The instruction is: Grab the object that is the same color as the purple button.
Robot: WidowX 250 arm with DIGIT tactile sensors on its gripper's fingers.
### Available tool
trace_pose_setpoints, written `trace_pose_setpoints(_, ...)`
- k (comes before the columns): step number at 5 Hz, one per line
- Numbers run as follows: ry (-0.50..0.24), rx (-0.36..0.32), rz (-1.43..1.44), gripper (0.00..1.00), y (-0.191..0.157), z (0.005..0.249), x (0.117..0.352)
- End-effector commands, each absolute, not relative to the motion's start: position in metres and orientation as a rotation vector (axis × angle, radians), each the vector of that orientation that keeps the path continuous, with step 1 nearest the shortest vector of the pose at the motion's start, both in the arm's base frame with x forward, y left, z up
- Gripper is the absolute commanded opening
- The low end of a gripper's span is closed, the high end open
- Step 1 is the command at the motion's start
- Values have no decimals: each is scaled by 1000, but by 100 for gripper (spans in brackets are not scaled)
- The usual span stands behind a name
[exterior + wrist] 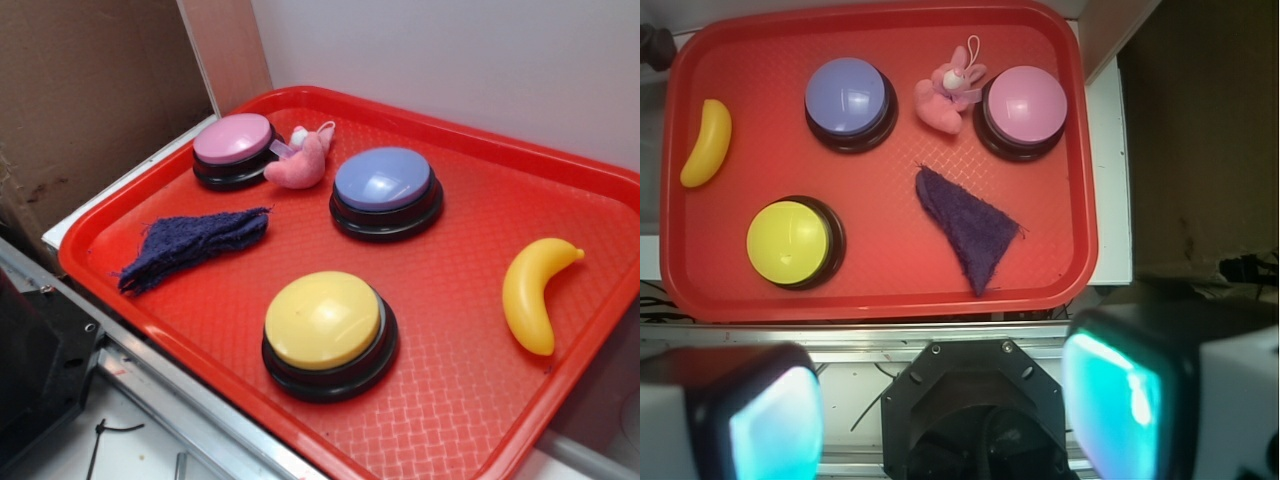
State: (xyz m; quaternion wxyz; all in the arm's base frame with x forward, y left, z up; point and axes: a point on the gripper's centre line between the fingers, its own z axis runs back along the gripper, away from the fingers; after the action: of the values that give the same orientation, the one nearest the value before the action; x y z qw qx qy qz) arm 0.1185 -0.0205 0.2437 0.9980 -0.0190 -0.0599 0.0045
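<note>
Nearest me, the gripper (940,410) hangs with its jaws spread and empty. Beyond it, the cloth (968,226) lies on the tray (740,300), near the pink button (848,95); soft, light, limp, best pinched at its bunched middle.

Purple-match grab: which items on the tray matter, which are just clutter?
Job:
- crumpled dark navy-purple terry cloth scrap, the thing to grab
- round lavender-blue domed push button, the colour reference
- gripper, off the tray, open

Clutter:
- pink-topped button
- yellow-topped button
- pink plush toy
- yellow plastic banana
</note>
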Motion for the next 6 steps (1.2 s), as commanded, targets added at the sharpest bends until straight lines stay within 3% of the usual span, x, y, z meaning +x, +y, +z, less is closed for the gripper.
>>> trace_pose_setpoints(1,-120,-38,9,100,-21,244,118)
trace_pose_setpoints(2,-147,-5,-57,100,-21,220,136)
trace_pose_setpoints(3,-222,48,-148,100,-20,189,157)
trace_pose_setpoints(4,-280,19,-268,100,-20,163,166)
trace_pose_setpoints(6,-322,-20,-434,100,-9,108,177)
